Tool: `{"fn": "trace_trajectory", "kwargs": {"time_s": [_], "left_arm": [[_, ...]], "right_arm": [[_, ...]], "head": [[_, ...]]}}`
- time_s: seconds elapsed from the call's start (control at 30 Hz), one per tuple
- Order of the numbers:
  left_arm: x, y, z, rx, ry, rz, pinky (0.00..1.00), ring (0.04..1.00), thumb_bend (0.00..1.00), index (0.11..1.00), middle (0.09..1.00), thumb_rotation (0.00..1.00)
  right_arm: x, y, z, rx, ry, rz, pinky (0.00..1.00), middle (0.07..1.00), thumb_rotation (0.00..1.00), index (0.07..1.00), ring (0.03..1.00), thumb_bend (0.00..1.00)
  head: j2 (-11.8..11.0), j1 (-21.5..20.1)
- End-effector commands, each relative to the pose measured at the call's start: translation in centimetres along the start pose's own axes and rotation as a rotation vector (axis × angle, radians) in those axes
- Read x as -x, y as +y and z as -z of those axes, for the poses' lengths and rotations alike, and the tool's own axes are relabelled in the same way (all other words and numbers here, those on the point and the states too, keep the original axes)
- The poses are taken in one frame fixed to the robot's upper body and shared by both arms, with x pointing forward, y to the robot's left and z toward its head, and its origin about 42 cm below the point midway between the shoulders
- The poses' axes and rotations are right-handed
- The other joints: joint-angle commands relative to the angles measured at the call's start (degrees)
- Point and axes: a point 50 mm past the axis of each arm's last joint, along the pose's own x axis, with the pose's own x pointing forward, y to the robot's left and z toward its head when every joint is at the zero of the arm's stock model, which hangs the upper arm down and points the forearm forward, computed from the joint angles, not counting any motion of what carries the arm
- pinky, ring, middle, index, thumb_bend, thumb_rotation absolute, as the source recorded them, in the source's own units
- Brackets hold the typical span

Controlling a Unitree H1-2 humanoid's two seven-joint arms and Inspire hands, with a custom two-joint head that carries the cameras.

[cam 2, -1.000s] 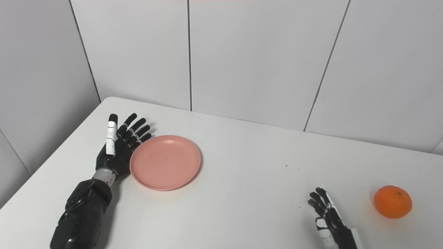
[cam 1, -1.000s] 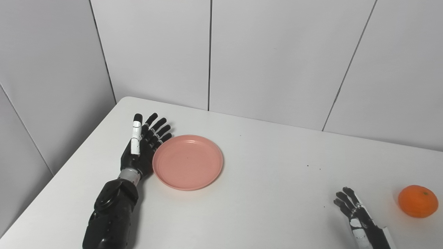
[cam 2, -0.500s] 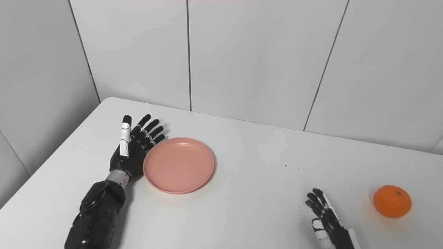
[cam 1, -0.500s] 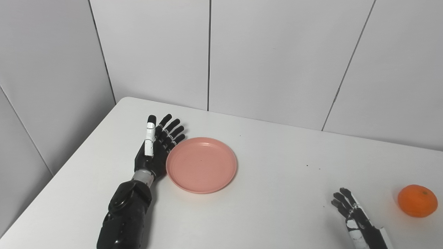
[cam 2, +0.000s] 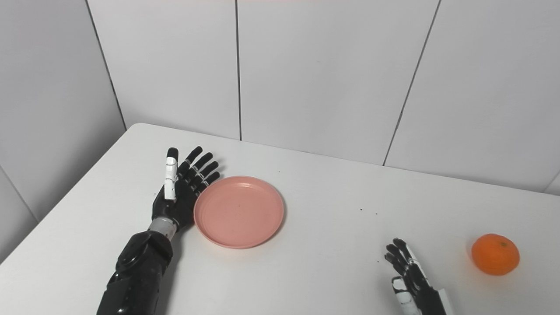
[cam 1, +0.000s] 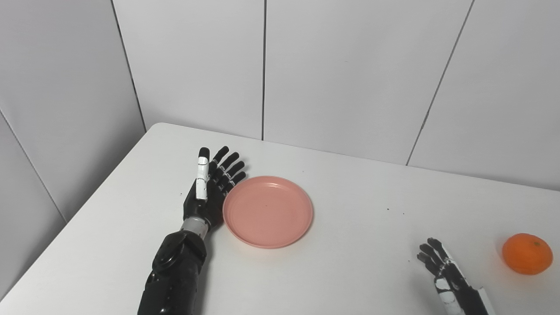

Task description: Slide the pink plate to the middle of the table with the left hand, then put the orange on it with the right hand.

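Pink plate [cam 1: 267, 212] is looking like smooth plastic w/ a soft satin sheen. Table [cam 1: 350, 271] is showing a matt white top, smooth, w/ a few dark specks. Left hand [cam 1: 210, 192] is reading as black plastic, semi-gloss, w/ a metal-looking wrist ring; right hand [cam 1: 446, 275] is looking alike. Orange [cam 1: 526, 254] is showing dimpled, slightly shiny peel. Wall panels [cam 1: 350, 74] are looking matt.

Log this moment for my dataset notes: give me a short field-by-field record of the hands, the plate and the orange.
left hand: open, edge-on against the left rim of the pink plate
pink plate: flat on the white table, left of centre, nothing on it
right hand: open, low near the front edge, holding nothing
orange: on the table at far right, apart from the right hand
task stage: plate push under way; orange not yet picked up
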Motion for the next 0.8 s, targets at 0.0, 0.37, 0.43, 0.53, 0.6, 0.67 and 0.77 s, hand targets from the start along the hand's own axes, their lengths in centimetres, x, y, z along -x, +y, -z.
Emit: {"fn": "trace_trajectory", "kwargs": {"time_s": [0.0,0.37,0.43,0.53,0.6,0.67,0.77], "left_arm": [[0.9,0.2,2.3,0.01,0.116,-0.042,0.87,0.855,0.73,0.883,0.873,0.83],[1.4,-1.2,2.2,0.017,0.13,-0.015,0.87,0.86,0.72,0.876,0.874,0.83],[1.4,-1.2,2.0,0.018,0.133,-0.014,0.87,0.858,0.72,0.877,0.874,0.83],[1.4,-1.2,1.7,0.008,0.137,-0.008,0.87,0.856,0.72,0.886,0.872,0.84],[1.4,-1.2,1.4,0.002,0.141,-0.002,0.87,0.86,0.72,0.889,0.875,0.85],[1.4,-1.2,1.2,-0.012,0.147,-0.005,0.87,0.858,0.72,0.888,0.874,0.85],[1.3,-1.3,1.1,-0.012,0.155,-0.015,0.84,0.847,0.73,0.88,0.863,0.84]], "right_arm": [[2.3,1.5,2.4,-0.045,0.114,0.001,0.94,0.902,0.91,0.925,0.882,0.75],[1.9,2.4,2.0,-0.116,0.142,0.038,0.93,0.886,0.91,0.913,0.872,0.8],[1.8,2.6,1.9,-0.117,0.141,0.035,0.93,0.885,0.9,0.911,0.871,0.8],[1.5,3.3,1.6,-0.12,0.137,0.027,0.92,0.889,0.9,0.912,0.868,0.79],[1.2,3.7,1.5,-0.147,0.143,0.03,0.91,0.89,0.9,0.911,0.862,0.82],[1.0,4.2,1.3,-0.174,0.148,0.036,0.92,0.889,0.9,0.908,0.86,0.84],[0.7,4.7,1.2,-0.187,0.147,0.042,0.91,0.884,0.9,0.907,0.853,0.84]], "head": [[0.1,-0.1],[2.4,-5.7],[2.8,-7.2],[3.5,-9.9],[3.9,-11.3],[4.2,-12.5],[4.6,-14.0]]}}
